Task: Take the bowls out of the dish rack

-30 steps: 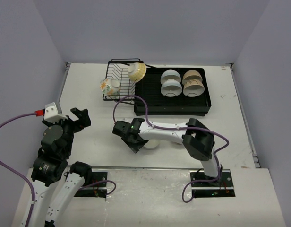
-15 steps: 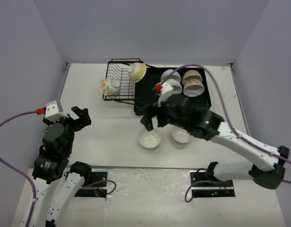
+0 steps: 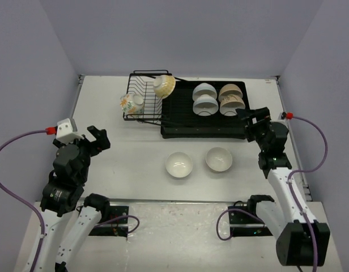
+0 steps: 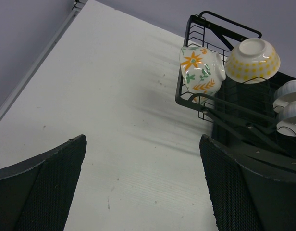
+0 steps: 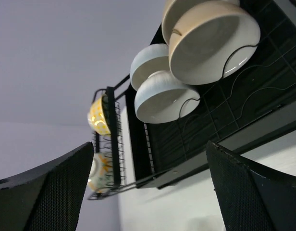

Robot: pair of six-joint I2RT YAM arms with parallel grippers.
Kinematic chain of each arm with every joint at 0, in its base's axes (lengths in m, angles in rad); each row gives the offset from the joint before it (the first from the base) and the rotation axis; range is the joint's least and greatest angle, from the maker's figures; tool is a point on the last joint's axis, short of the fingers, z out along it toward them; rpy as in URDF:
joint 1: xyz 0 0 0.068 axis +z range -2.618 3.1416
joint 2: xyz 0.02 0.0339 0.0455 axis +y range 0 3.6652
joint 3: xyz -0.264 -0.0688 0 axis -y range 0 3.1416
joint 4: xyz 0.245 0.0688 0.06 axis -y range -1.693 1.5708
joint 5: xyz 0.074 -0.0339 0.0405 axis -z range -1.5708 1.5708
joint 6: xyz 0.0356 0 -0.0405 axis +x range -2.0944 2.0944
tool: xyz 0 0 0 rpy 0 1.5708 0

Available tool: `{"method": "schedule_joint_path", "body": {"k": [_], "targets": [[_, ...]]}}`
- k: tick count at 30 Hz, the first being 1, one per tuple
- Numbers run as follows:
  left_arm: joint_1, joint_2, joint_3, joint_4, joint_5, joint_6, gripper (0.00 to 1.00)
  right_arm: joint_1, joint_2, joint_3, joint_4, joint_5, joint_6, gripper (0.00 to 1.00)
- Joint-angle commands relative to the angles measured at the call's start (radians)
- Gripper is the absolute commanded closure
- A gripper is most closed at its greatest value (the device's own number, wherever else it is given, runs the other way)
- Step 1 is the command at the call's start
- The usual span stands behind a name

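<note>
- While the right arm is folded upright at the right side of the counter [image 3: 123, 164], the right end effector [image 3: 252, 116] is held with its fingers spread wide and empty, aimed left across the dish rack [image 3: 180, 122].
- The left arm is raised at the near left. The left end effector [image 3: 90, 139] is likewise spread wide with nothing in it, and is pointed toward the wire basket [image 3: 141, 99].
- Two white bowls [image 3: 204, 99] and two cream bowls [image 3: 232, 99] are stood on edge in the tray, the cream pair just left of the right end effector but apart from it.
- A flowered bowl [image 3: 131, 103] is seen at the basket's near left corner and a yellow-patterned bowl [image 3: 164, 85] at its far right, both well apart from the left end effector.
- An unloaded white bowl [image 3: 179, 164] and an unloaded cream bowl [image 3: 218, 159] are set upright on the counter, side by side, nearer than the tray.
- Compared with half a second earlier, the right arm has been drawn back from above these two bowls to the tray's right end. The left arm is unchanged.
</note>
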Motion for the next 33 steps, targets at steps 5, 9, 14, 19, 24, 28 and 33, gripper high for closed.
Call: {"method": "schedule_joint_path", "body": {"k": [5, 9, 14, 19, 24, 28, 33], "targets": [[0.009, 0.021, 0.012, 0.033, 0.024, 0.03, 0.0, -0.102, 0.286, -0.03, 0.54, -0.226, 0.342, 0.06], [0.009, 0.032, 0.01, 0.034, 0.026, 0.031, 0.0, -0.103, 0.376, 0.002, 0.541, -0.151, 0.336, 0.13], [0.009, 0.021, 0.003, 0.04, 0.031, 0.033, 0.0, -0.103, 0.497, 0.043, 0.621, -0.108, 0.365, 0.26], [0.009, 0.021, 0.003, 0.042, 0.034, 0.034, 0.0, -0.103, 0.635, 0.053, 0.789, -0.086, 0.432, 0.41], [0.009, 0.015, -0.002, 0.045, 0.035, 0.034, 0.0, -0.102, 0.726, 0.1, 0.845, -0.065, 0.44, 0.48], [0.009, 0.019, -0.005, 0.049, 0.046, 0.037, 0.0, -0.102, 0.807, 0.126, 0.903, -0.05, 0.446, 0.55], [0.009, 0.021, -0.005, 0.051, 0.049, 0.037, 0.0, -0.1, 0.889, 0.152, 0.977, -0.06, 0.472, 0.66]]}}
